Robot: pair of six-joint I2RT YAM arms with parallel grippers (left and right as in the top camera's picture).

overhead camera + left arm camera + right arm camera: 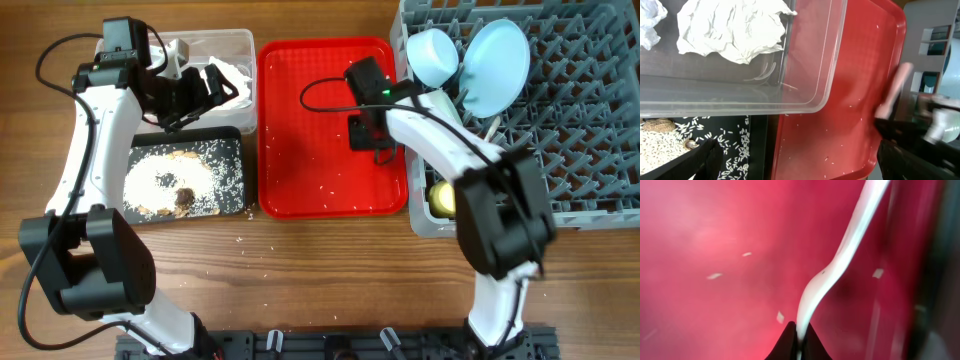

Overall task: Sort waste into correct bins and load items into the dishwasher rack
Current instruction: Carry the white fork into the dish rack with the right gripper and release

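Over the red tray [700, 240], right claw [799, 341] pinches a white cutlery handle [846, 242].

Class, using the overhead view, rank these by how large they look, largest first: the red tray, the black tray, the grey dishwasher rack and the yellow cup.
1. dishwasher rack, largest even though the frame edge cuts it off
2. red tray
3. black tray
4. yellow cup, partly hidden
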